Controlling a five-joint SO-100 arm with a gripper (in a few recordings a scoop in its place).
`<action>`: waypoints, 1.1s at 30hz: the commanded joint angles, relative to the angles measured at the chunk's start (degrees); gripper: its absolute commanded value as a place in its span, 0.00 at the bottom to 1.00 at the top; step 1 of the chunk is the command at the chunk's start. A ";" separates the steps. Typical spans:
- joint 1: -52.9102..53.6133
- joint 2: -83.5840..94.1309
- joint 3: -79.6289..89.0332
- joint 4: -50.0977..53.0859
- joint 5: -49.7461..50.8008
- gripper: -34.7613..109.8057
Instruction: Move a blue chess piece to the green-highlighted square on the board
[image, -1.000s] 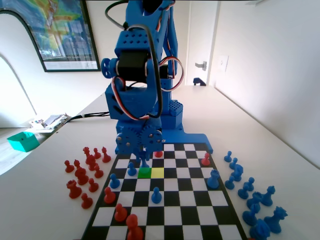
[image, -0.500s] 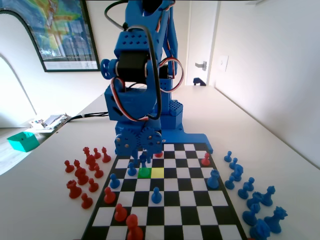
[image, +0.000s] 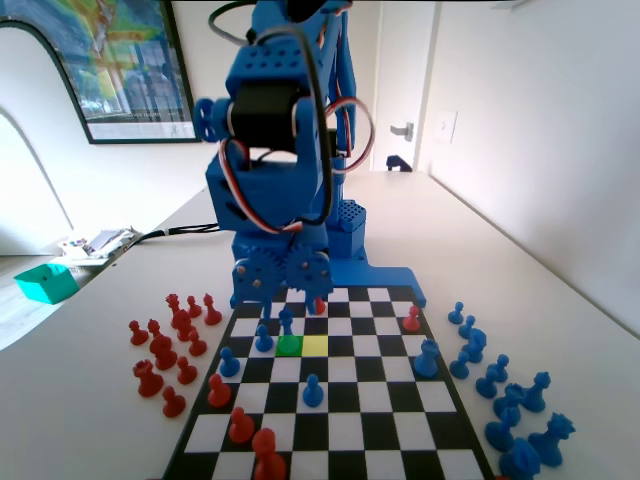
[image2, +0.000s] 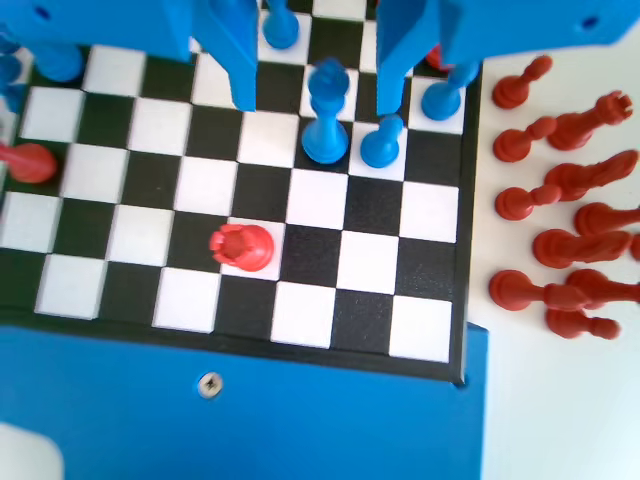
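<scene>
Spread apart and gripping nothing, the gripper (image2: 318, 85) hangs above the board (image2: 300, 330) near the arm's end. Seen from the wrist, its 2 jaws stand to either side of the blue chess piece (image2: 325, 112), clear of it. That piece stands upright by itself, with a squat blue pawn (image2: 381, 143) just beside it on the right. From the fixed camera, the blue chess piece (image: 287, 322) sits at the far edge of the green-highlighted square (image: 290, 345); whether its base is on the green or one square beyond, I can't tell. A yellow square (image: 315, 345) adjoins the green one on the right.
</scene>
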 joint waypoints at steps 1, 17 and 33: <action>0.62 6.77 -3.78 5.54 -1.49 0.35; 0.00 40.43 -5.19 29.53 -6.15 0.28; -10.11 66.71 0.97 41.75 -0.44 0.25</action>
